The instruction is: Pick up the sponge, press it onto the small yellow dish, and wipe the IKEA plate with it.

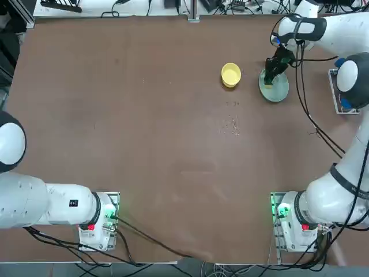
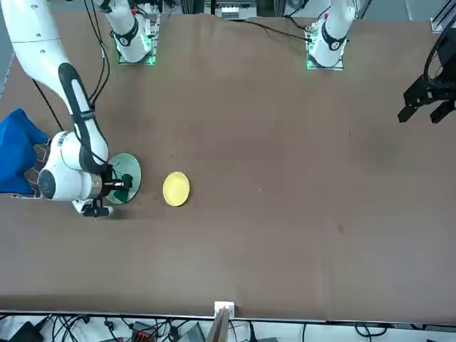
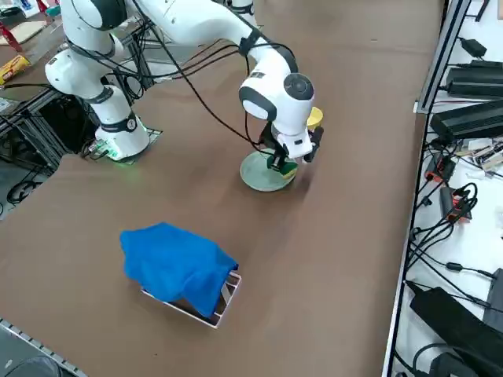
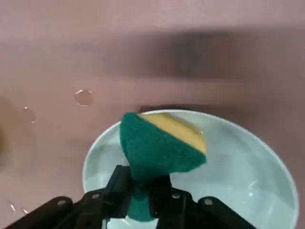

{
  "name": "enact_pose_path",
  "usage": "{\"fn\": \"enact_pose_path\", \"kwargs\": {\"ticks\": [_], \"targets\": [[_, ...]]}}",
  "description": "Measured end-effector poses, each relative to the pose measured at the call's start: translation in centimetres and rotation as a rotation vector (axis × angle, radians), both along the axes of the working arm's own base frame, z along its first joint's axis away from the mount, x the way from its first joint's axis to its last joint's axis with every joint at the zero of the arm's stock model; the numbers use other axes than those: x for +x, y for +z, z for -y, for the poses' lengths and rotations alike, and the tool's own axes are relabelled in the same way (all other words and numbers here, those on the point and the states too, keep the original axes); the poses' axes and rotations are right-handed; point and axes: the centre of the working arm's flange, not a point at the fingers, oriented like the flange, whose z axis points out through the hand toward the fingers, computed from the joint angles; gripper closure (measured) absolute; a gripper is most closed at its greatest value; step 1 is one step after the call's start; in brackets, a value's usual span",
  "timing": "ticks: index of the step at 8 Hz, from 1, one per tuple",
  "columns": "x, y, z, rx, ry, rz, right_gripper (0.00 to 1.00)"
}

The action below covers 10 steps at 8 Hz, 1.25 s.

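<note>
My right gripper (image 4: pixel 139 193) is shut on the sponge (image 4: pixel 157 148), green scouring face out and yellow foam behind, squeezed between the fingers. It holds the sponge over the IKEA plate (image 4: pixel 248 167), a pale blue-green round plate; whether the sponge touches it I cannot tell. In the top view the right gripper (image 1: pixel 271 73) and the sponge (image 1: pixel 269 81) sit over the IKEA plate (image 1: pixel 277 91) at the far right of the table. The small yellow dish (image 1: pixel 230 75) stands just left of the plate, apart from it. The side view shows the sponge (image 3: pixel 284 167) over the plate (image 3: pixel 259 174).
A blue cloth (image 3: pixel 177 263) lies over a white box (image 3: pixel 224 302) at the table's right edge, near the plate. Cables (image 1: pixel 308 112) hang from the right arm across the table. A few droplets (image 4: pixel 84 97) sit on the brown table beside the plate.
</note>
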Motion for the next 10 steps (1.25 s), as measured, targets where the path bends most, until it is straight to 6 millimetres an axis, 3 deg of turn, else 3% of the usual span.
{"fn": "enact_pose_path", "kwargs": {"ticks": [2,5,10], "targets": [[-0.6,-0.1,-1.4,0.008,-0.018,-0.017,0.78],[-2.6,-0.3,-1.4,0.009,-0.022,-0.049,0.78],[-5.9,0.0,2.1,0.018,-0.019,-0.078,0.78]]}}
